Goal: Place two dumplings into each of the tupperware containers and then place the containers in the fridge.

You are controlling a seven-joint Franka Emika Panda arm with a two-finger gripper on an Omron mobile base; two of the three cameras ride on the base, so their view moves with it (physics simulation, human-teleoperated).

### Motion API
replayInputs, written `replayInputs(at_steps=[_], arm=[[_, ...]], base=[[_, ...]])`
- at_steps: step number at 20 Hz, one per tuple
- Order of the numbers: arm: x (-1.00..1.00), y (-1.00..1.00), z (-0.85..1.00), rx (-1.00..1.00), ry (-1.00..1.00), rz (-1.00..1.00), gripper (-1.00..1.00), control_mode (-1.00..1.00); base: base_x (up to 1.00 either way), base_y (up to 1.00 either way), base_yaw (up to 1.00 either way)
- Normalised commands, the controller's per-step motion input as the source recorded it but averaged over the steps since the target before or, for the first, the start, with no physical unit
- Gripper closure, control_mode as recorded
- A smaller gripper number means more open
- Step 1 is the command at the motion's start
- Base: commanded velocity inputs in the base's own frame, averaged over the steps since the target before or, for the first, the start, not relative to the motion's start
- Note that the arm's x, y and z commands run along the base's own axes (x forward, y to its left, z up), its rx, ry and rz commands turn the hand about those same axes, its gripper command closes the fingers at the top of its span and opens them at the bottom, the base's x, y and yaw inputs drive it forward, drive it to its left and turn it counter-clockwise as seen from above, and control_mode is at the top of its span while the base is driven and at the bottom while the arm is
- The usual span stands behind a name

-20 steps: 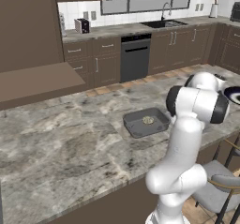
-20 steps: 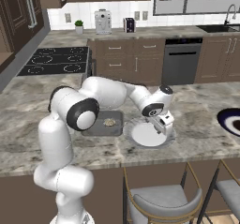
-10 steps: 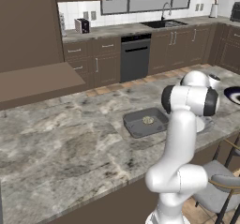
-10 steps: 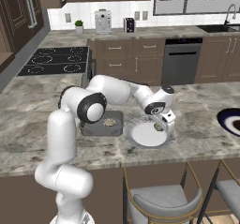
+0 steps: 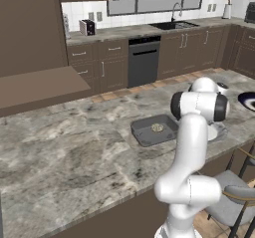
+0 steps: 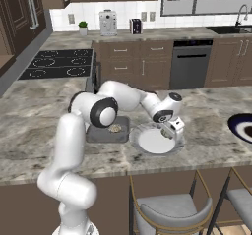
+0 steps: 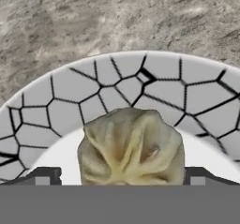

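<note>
The dark-cabineted kitchen centres on a marble counter (image 6: 206, 126). Over the last second the arm has stayed over the pale plate (image 6: 156, 139), the gripper (image 6: 173, 129) setting down one dumpling (image 7: 130, 148) between its jaws. Counted: one dark grey tupperware container (image 5: 155, 129), holding one dumpling (image 5: 157, 128).

Kitchen island and back wall, seen from in front of the counter

A round pale plate (image 6: 155, 141) with a crackle-patterned rim is sitting on the grey marbled counter (image 5: 74, 152), while a dark-rimmed plate (image 6: 242, 127) is lying well apart at the counter's far end. A black cooktop (image 6: 56, 63) is showing behind, a dishwasher (image 5: 143, 61) is standing among brown cabinets (image 5: 109, 65), a sink (image 5: 175, 25) and toaster (image 5: 87, 27) are lining the back counter, and stools (image 6: 170, 210) are waiting in front.
</note>
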Motion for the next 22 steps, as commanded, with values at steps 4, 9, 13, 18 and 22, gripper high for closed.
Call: replayInputs(at_steps=[4, 9, 13, 18, 22], arm=[[0.28, -0.23, -0.19, 0.00, 0.00, 0.00, -1.00, -1.00], [0.07, -0.04, -0.10, -0.02, -0.01, 0.00, 1.00, -1.00], [-0.36, 0.06, 0.20, 0.00, -0.11, 0.01, 1.00, -1.00], [-0.82, 0.42, 0.69, -0.05, -0.11, 0.15, 1.00, -1.00], [-0.92, 0.69, 0.69, -0.11, -0.11, 0.20, 1.00, -1.00]], base=[[0.00, 0.00, 0.00], [0.00, 0.00, 0.00], [0.00, 0.00, 0.00], [0.00, 0.00, 0.00], [0.00, 0.00, 0.00]])
